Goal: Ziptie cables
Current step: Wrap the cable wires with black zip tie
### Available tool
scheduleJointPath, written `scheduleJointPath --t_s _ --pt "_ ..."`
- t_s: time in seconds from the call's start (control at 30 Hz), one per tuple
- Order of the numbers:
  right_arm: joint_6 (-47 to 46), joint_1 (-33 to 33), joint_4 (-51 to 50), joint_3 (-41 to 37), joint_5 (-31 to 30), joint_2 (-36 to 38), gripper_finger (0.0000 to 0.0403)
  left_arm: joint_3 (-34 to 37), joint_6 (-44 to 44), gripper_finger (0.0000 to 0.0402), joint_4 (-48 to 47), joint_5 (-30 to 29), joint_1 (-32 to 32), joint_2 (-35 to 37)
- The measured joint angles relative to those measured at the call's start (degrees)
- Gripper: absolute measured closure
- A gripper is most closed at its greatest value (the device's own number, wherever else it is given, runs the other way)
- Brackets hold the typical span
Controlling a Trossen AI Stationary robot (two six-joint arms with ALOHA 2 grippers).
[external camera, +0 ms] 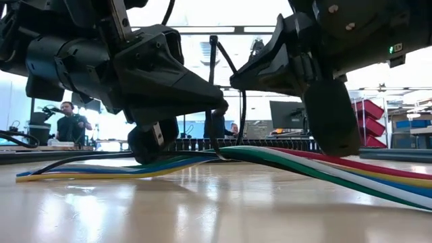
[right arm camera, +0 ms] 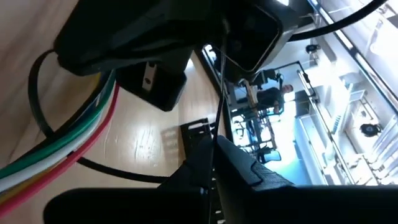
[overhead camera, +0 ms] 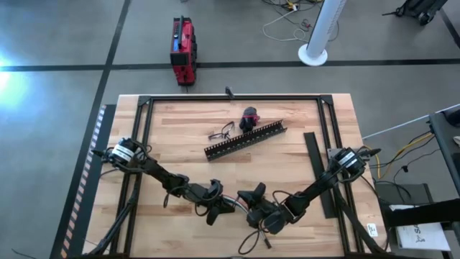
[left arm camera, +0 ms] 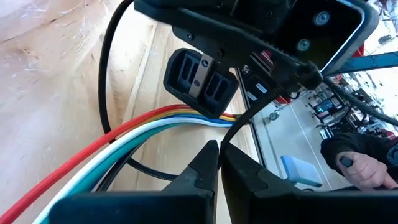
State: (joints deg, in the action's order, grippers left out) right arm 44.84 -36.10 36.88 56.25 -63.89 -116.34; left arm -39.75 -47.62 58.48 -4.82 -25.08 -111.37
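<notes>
The cables, a flat bundle of green, white, blue, red and yellow wires, lie on the table near its near edge, passing under both grippers. In the left wrist view the cables run beneath the right gripper. The ziptie, a thin black strip, rises from the bundle in a narrow loop between the two grippers. My left gripper and my right gripper face each other just above the bundle, both shut on the ziptie. In the high view the arms hide most of the bundle. My left gripper pinches the ziptie between its two fingertips. The strip leaves the tips and curves up toward the right gripper. That stretch is lifted clear of the table. My right gripper pinches the ziptie between its two fingertips. The strip runs straight out from the tips toward the left gripper. That stretch stands above the cables.
Toward the far side lie the black comb-slotted duct, a small dark wire tangle and a red-and-black lump. The flat duct cover strip lies on the right. A person sits in the room beyond; a hand shows off the table.
</notes>
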Motion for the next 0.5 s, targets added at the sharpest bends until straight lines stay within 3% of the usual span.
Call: scheduleJointPath --t_s 0.5 --pt "4.5 1.2 3.0 0.0 7.6 0.0 0.0403 0.0 0.6 0.0402 0.5 1.5 0.0 0.0"
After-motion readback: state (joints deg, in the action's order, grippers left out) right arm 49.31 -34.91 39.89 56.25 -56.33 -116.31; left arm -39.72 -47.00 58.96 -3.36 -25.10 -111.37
